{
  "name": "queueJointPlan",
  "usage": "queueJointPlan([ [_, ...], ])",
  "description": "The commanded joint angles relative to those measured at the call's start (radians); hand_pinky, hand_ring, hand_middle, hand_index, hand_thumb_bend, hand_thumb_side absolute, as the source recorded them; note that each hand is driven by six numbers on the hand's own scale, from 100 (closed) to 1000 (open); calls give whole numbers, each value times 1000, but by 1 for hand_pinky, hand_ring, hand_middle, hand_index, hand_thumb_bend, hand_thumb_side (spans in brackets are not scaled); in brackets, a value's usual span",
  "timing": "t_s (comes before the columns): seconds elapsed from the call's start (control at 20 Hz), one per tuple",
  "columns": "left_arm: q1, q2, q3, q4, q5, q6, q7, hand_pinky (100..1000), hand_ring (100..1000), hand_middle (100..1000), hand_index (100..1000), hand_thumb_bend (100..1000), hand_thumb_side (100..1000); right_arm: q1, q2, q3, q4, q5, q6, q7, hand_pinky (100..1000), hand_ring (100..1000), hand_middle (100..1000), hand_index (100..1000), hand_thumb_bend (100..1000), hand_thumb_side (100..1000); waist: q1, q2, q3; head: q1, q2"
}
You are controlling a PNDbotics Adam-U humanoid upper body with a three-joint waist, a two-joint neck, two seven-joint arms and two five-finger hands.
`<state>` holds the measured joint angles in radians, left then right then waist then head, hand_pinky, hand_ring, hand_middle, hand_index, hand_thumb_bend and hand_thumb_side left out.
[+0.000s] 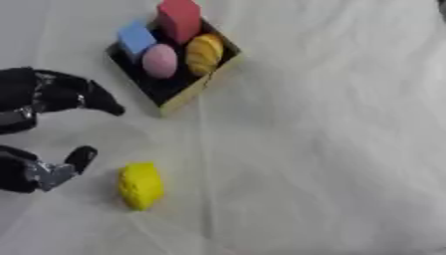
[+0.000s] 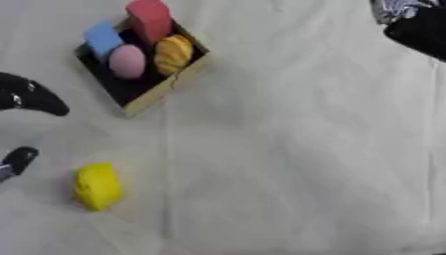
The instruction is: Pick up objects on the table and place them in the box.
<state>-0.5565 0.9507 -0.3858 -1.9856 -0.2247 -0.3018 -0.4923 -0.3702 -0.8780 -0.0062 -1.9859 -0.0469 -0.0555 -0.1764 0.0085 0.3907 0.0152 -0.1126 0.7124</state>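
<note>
Box (image 1: 185, 97) sits in the upper left of your view, turned at an angle on the counter (image 1: 331, 149), which is covered in white cloth. Inside it you have four things: a red block (image 1: 178, 19) standing at the far corner, a blue block (image 1: 135, 39) to its left, a pink egg (image 1: 160, 61) in the middle, and an orange lump (image 1: 204, 53) against the right wall. The near part of the box's dark floor is bare.

One thing is left out on the cloth: a yellow lump (image 1: 140, 185), lying in the lower left of the frame, well below the box.

Your left hand (image 1: 48, 99) comes in at the left edge, level between the box and the yellow lump. Its fingers (image 1: 100, 102) are spread wide from the thumb (image 1: 78, 158), with nothing between them. The thumb tip is near the yellow lump, just to its upper left, and not touching it.

Your right hand (image 2: 418, 25) shows only in the upper right corner of the right eye view, far from everything; you cannot tell how its fingers stand.
</note>
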Motion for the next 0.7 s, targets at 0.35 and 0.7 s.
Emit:
queueJointPlan([
  [0.35,-33,-12,-46,-14,10,44,-109,820,805,767,901,199,475,-6,-35,-12,-14,-6,5,-1,895,765,630,764,100,444,-9,-41,6,-10,11],
  [0.7,-69,-72,-70,-14,-71,95,-132,846,827,778,889,316,453,-2,-31,-9,-14,-3,9,2,895,765,630,764,100,441,-10,-40,7,-21,10],
])
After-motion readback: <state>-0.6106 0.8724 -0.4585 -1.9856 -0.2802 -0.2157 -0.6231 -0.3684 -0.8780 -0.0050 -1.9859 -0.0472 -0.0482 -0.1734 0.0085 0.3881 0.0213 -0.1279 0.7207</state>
